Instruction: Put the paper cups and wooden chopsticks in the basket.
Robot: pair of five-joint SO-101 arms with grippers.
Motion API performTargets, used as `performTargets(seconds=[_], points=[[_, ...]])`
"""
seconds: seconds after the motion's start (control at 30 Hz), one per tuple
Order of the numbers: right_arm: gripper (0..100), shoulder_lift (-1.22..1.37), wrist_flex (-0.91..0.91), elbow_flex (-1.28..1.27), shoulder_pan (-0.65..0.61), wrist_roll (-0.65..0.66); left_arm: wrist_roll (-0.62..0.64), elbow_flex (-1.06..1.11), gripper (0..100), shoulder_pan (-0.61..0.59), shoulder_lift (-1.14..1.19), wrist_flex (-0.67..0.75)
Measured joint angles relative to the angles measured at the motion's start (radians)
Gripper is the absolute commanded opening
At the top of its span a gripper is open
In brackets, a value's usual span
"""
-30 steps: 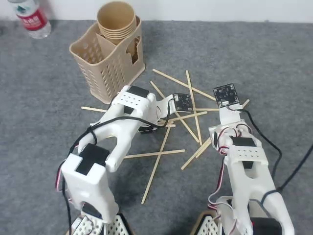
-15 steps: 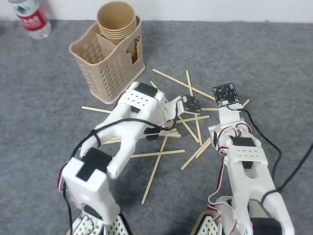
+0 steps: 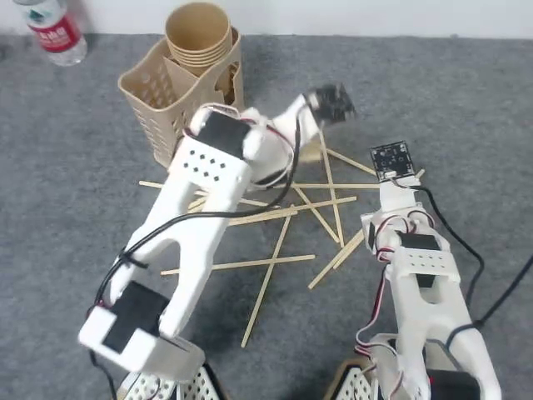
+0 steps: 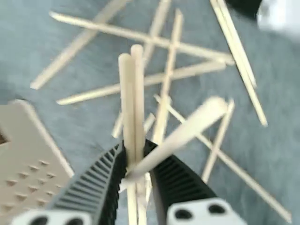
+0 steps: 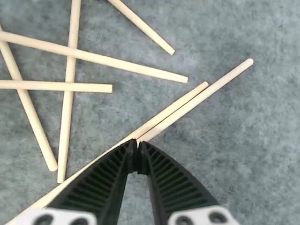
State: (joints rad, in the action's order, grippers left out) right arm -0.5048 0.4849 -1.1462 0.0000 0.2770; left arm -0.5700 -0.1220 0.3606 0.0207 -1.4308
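- Left end effector is pinching a small bundle of wooden chopsticks. Two lie side by side along the jaws, and a third crosses them at a slant toward the right of the left wrist frame.
- In the high view this arm stretches to the upper middle of the frame, above the table and just right of the basket, which stands in the upper left.
- Right end effector is pressed together with nothing between its jaws. Its tips sit over the middle of a pair of chopsticks lying side by side.
- The step in hand looks like carrying the bundle to the basket.
- To do it well, the pinch should stay firm, since the slanted stick seems only loosely caught and may slip out.
- The sticks' ends should clear the rim and point down into the open part in front of the paper cups before the jaws part.
- The sticks are pale, plain wood, slim, with blunt ends.
- Many loose chopsticks lie crisscrossed in the middle of the high frame.
- The cups are tan and nested in one stack inside the basket.
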Motion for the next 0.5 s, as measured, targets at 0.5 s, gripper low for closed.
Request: performTargets(seconds=[0.5], points=[[0.8, 0.000, 0.000, 0.000, 0.003, 0.000, 0.362, -0.463, 1, -0.018, -0.087, 0.109]])
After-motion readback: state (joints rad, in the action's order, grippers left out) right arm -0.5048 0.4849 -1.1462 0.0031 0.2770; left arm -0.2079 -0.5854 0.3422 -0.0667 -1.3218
